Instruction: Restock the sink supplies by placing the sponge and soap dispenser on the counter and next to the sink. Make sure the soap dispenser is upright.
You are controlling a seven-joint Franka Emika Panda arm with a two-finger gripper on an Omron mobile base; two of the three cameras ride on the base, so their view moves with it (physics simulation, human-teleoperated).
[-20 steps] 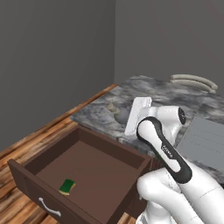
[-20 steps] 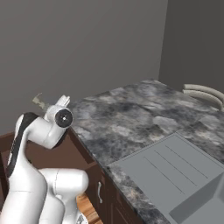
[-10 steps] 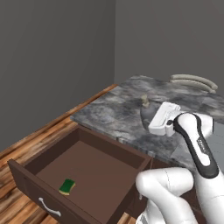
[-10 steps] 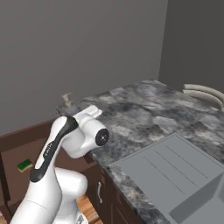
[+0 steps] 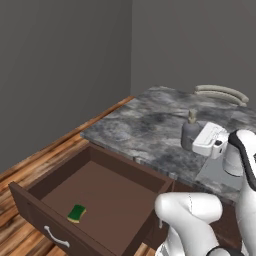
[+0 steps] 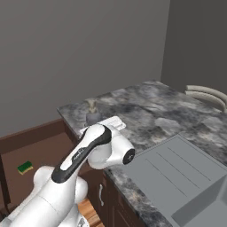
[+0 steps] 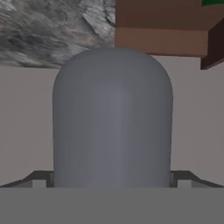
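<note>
Dispenser (image 5: 190, 131) is held upright above the counter (image 5: 145, 125), pump top up, in the gripper (image 7: 112, 181). In the hand view its grey body (image 7: 112, 118) is framed between the two fingertips (image 7: 39, 180), which are spread about as wide as the bottle; they are gripping it and carrying it. Jaws are judged wide.

Sink (image 6: 177, 170) lies behind and to one side of the hand, near the dispenser, not touching it. This half of the task is judged done once the dispenser is set down next to the sink and the hand is drawn clear.

Sponge (image 5: 76, 213) is left on the floor of the open drawer (image 5: 105, 187), well below and apart from the hand. It is not yet fetched; that half remains.
</note>
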